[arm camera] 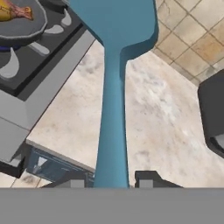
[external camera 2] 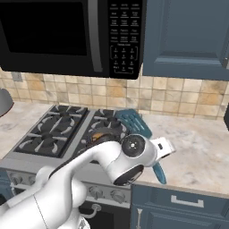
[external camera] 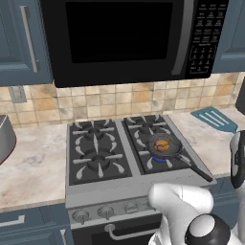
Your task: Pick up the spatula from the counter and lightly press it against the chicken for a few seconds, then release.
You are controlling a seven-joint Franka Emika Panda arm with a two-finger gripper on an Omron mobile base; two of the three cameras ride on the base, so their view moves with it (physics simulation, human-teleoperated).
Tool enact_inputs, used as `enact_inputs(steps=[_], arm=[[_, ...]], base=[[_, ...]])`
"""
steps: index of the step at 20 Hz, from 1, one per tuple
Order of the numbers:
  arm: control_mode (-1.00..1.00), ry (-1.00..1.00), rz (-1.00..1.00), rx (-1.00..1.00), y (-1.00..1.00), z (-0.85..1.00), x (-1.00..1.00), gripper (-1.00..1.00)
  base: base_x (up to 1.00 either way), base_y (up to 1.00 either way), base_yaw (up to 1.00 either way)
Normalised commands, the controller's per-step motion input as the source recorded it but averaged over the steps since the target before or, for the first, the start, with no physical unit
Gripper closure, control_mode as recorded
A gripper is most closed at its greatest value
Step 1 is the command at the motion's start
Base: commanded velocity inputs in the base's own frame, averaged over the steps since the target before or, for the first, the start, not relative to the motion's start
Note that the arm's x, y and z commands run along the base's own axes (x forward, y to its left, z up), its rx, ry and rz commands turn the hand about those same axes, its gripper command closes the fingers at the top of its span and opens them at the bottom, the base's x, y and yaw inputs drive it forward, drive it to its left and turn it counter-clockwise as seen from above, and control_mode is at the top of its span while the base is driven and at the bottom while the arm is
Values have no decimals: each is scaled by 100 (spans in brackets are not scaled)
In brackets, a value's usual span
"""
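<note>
Gripper (arm camera: 110, 180) is clamped narrow on the lower handle of the blue spatula (arm camera: 113, 92), with a dark fingertip (arm camera: 72, 179) on either side of it. Biggest thing around is the black microwave (external camera: 129, 38), hanging over the gas stove (external camera: 95, 153), with blue upper cabinets (external camera 2: 188, 31) next to it. That stove has four burners and is set into a beige marbled counter (external camera 2: 201, 152) with a tan tile backsplash (external camera: 119, 103) behind. Some black appliance (arm camera: 214, 113) sits on the counter off to the right, too cropped to say what it is. A dark frying pan (external camera: 165, 146) is on the front right burner with a blue flame (external camera: 159, 159) under it, its handle pointing at the stove's front right corner. The spatula's slotted blade points toward the backsplash, over the counter just right of the stove and well apart from the pan. It looks lifted clear of the counter, but I can't swear to it from these angles. Chicken (external camera: 163, 144), nicely browned, is lying in the pan.
</note>
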Motion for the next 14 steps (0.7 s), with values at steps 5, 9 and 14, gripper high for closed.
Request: enact_inputs(steps=[5,9,14], arm=[[-100,8,10,-4,33,23,10,100],[-100,6,12,-6,30,7,2,100],[-100,17,10,-1,13,14,0,100]], base=[[0,0,0],[0,0,0],[0,0,0]])
